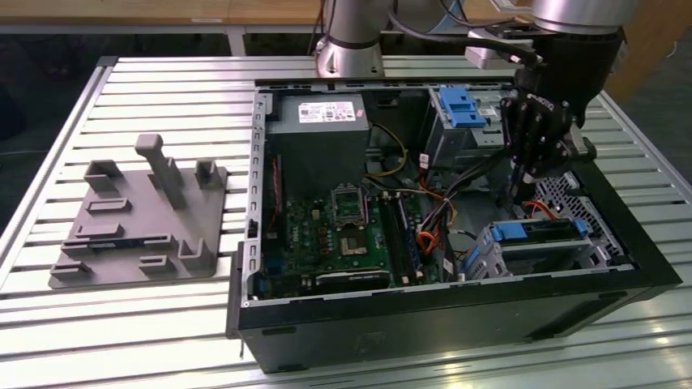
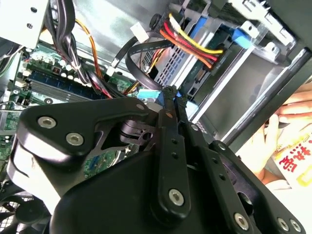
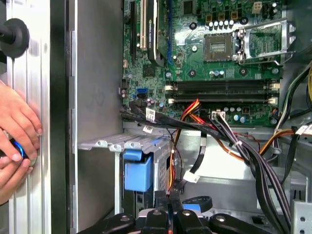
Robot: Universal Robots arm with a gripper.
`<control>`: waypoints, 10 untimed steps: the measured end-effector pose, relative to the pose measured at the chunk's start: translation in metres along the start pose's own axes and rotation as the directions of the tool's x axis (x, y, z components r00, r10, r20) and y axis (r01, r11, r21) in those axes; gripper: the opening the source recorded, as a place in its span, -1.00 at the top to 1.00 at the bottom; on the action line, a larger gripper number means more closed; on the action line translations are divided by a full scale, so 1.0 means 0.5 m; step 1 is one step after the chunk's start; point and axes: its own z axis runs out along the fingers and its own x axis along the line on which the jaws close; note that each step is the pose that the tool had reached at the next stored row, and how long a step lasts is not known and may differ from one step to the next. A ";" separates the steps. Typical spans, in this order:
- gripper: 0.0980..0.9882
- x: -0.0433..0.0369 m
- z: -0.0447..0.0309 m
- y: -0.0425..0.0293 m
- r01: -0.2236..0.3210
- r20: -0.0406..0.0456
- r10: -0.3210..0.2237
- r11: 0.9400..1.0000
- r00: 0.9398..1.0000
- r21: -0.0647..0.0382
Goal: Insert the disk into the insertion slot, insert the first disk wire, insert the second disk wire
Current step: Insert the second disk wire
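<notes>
Gripper (image 1: 530, 180) above insertion slot (image 1: 540, 243)

An open black computer case (image 1: 454, 312) lay on its side on the slatted metal table (image 1: 162, 81). Inside it, a green motherboard (image 1: 335, 235) covered part of the floor of the case, with an empty processor socket (image 3: 220, 47) and long memory slots (image 3: 222, 90) seen in the first wrist view. A grey power supply (image 1: 319, 121) sat at the far end, and a taller grey cage with a blue latch (image 1: 459, 109) stood beside it. Bundles of black, red, orange and yellow cables (image 3: 234, 141) ran across the board. Well apart, toward the exterior view's left, a grey plastic fixture (image 1: 135, 219) with upright posts rested on the table.
</notes>
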 end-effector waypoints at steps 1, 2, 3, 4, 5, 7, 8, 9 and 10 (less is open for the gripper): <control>0.90 0.000 0.000 -0.009 0.000 0.000 0.000 1.000 1.000 -0.002; 0.90 0.000 0.001 -0.018 0.001 0.001 -0.001 1.000 1.000 -0.004; 0.90 0.000 0.001 -0.025 0.002 0.001 -0.002 1.000 1.000 -0.007; 0.90 0.000 0.001 -0.032 0.002 0.004 -0.002 1.000 1.000 -0.010; 0.90 0.000 0.002 -0.036 0.003 0.010 -0.003 1.000 1.000 -0.012; 0.90 0.000 0.002 -0.038 0.002 0.040 -0.002 1.000 0.999 -0.013; 0.90 0.000 0.002 -0.038 0.001 0.058 0.000 1.000 0.998 -0.013; 0.90 0.000 0.002 -0.038 0.000 0.073 0.001 1.000 0.997 -0.013; 0.90 0.001 0.001 -0.038 -0.002 0.082 0.003 1.000 0.997 -0.013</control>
